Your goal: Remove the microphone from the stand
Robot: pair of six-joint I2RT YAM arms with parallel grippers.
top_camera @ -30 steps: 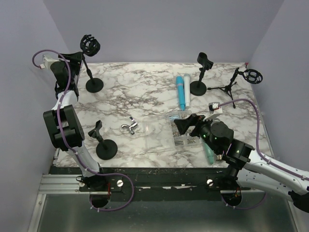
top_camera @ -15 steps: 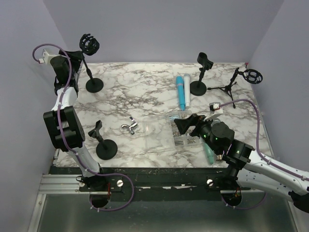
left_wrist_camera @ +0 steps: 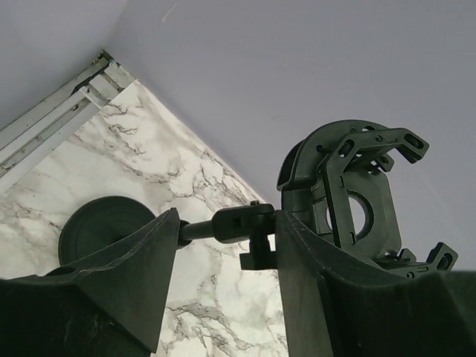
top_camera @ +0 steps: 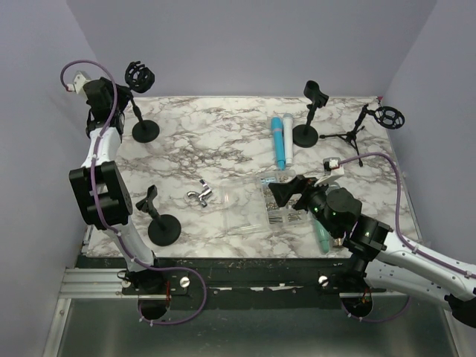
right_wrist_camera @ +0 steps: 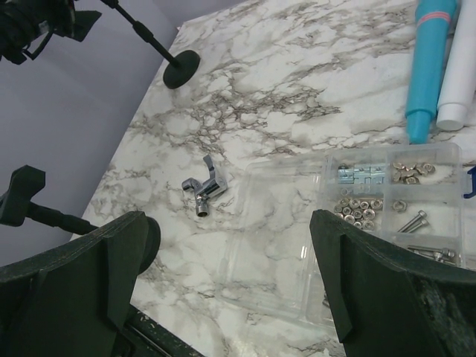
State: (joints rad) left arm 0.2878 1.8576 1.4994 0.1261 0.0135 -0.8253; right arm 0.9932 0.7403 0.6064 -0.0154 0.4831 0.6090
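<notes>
The left hand (left_wrist_camera: pixel 223 223) is half open. The thin pole of the far stand (top_camera: pixel 146 131) sits in the gap between its two fingers. I cannot tell if they touch it. The round holder (left_wrist_camera: pixel 349 201) on top of that stand looks empty, with a hole you can see through.

The right hand (right_wrist_camera: pixel 228 219) is spread wide. It holds nothing and hangs over the box of screws (right_wrist_camera: pixel 401 201).

A blue microphone (top_camera: pixel 278 141) and a white microphone (top_camera: pixel 288 137) lie side by side on the surface, well apart from both hands. No stand I can see has a microphone in it. So the job looks done or nearly done. All that may be left is pulling the left hand away.

Nearby are a shiny metal piece (top_camera: pixel 199 195), a short stand (top_camera: pixel 163 227), a tall stand (top_camera: pixel 306 134) and a three-leg stand (top_camera: pixel 355 134). The pole between the fingers could get bumped and tip.
</notes>
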